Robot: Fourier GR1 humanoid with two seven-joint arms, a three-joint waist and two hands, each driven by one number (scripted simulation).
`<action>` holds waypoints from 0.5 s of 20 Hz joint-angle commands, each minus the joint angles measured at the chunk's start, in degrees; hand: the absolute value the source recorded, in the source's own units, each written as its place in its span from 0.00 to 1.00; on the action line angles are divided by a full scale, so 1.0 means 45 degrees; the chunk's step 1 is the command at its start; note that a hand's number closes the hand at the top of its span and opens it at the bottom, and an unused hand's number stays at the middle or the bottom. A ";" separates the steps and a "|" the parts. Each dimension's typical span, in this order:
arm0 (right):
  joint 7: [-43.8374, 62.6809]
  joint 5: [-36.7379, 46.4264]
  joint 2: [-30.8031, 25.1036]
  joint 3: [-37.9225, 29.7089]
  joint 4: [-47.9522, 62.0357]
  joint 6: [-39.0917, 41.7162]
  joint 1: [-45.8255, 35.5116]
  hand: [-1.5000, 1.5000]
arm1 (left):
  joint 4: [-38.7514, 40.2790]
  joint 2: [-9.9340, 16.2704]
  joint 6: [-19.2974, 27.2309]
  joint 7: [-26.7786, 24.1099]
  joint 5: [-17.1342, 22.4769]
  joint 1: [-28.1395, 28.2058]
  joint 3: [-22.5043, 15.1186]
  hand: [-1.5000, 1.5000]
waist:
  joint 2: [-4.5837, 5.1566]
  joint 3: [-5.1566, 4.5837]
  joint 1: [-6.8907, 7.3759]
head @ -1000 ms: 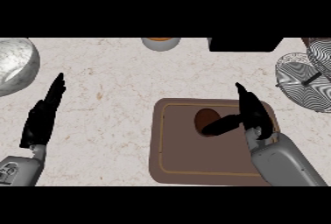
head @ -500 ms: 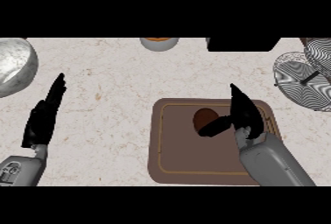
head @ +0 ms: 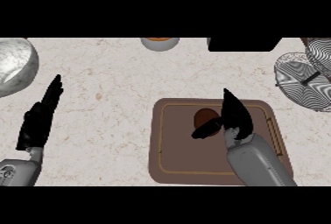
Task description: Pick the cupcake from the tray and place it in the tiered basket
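Observation:
A brown cupcake (head: 204, 116) sits on the brown tray (head: 181, 162), near its upper middle. My right hand (head: 234, 117) hangs over the tray just right of the cupcake, fingers straight and pointing away, thumb (head: 205, 130) stretched across the cupcake's near side. The hand is open and hides part of the cupcake. The tiered basket (head: 306, 78), striped black and white, stands at the right edge. My left hand (head: 40, 117) rests open at the left, fingers up.
A shiny metal bowl (head: 13, 64) sits at the far left edge. A small bowl with orange contents (head: 160, 43) lies at the back middle, and a black object (head: 244, 44) at the back right.
My right hand has shifted left toward the cupcake, and its thumb now reaches across the cupcake's near edge. The left hand has stayed still.

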 commanded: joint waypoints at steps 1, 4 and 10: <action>0.3068 0.0478 0.0768 -0.0575 -0.0129 0.0719 -0.0214 0.00 | 0.0174 -0.0132 0.0033 -0.0445 -0.0099 0.0198 0.0120 0.50 | 0.0011 -0.0003 -0.0062; 0.3068 0.1054 0.1213 -0.0349 -0.0087 0.0635 -0.0065 0.00 | -0.0210 0.0184 -0.0394 0.0321 0.0108 -0.0267 0.0334 0.50 | 0.0029 0.0013 0.0001; 0.2619 0.1298 0.1476 -0.0828 0.0162 0.0946 0.0422 0.00 | -0.0978 -0.0689 0.0461 0.0861 -0.0770 0.0113 -0.0452 0.50 | 0.0019 0.0029 0.0075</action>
